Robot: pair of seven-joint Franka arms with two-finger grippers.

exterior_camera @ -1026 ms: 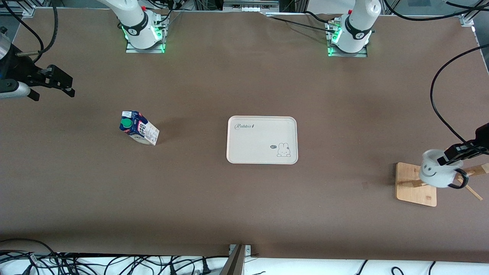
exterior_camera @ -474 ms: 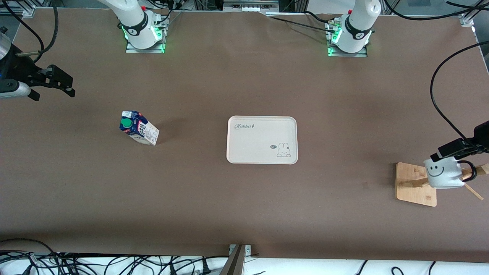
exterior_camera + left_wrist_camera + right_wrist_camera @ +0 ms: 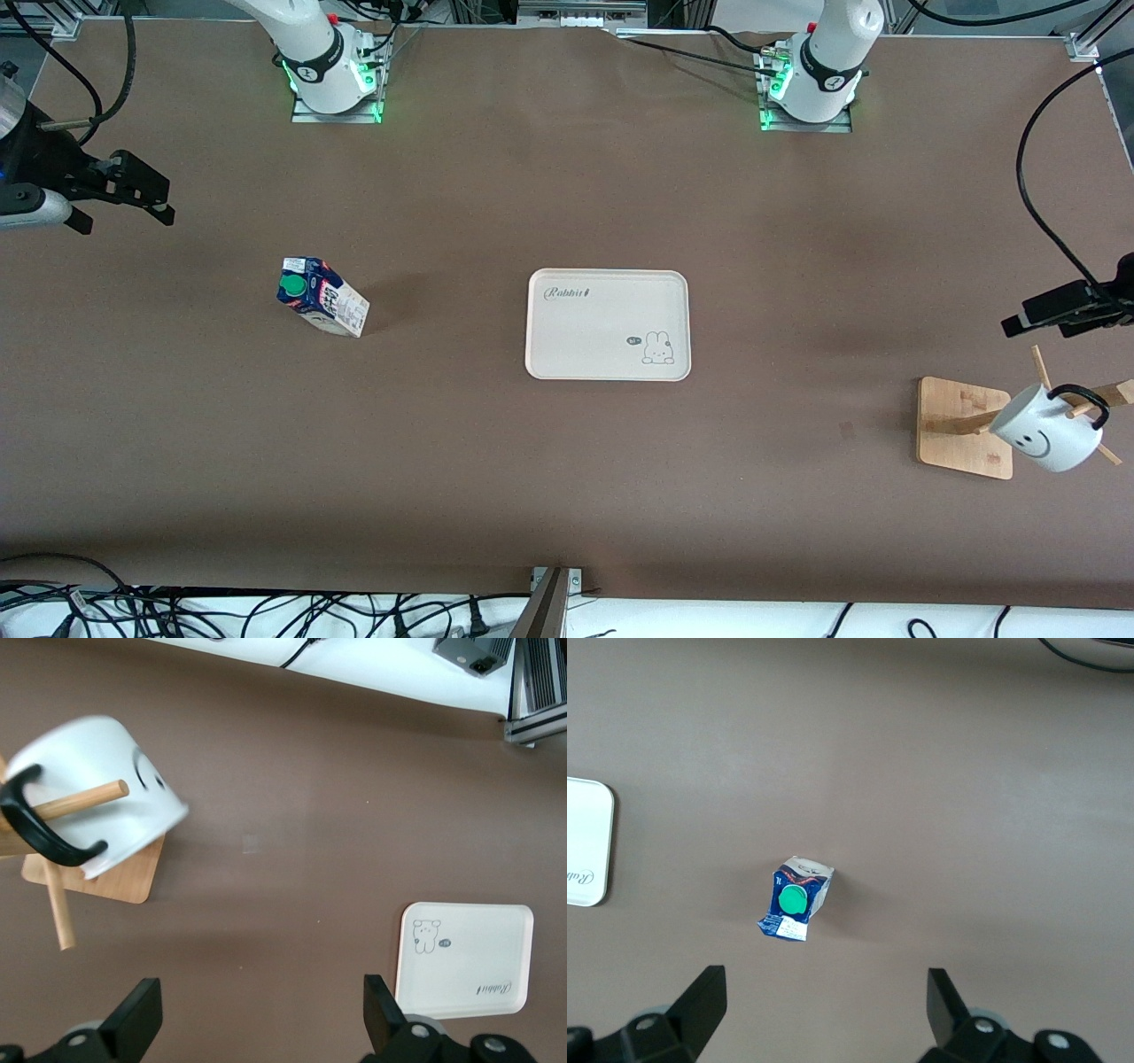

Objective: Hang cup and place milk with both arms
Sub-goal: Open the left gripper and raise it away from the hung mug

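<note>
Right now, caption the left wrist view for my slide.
Smiley mug hangs by its handle on a wooden rack peg; open left tool above.

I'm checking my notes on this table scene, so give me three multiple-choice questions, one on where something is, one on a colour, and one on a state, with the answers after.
1. Where is the cup?
A. on the tray
B. hanging on the wooden rack
C. in the left gripper

2. What colour is the milk carton's cap?
A. green
B. red
C. yellow

3. How is the right gripper?
A. shut on the carton
B. open, empty
C. shut on the cup

Answers:
1 B, its black handle loops over a peg of the rack.
2 A, the round cap on the milk carton is green.
3 B, the right gripper is spread above the carton, touching nothing.
</note>
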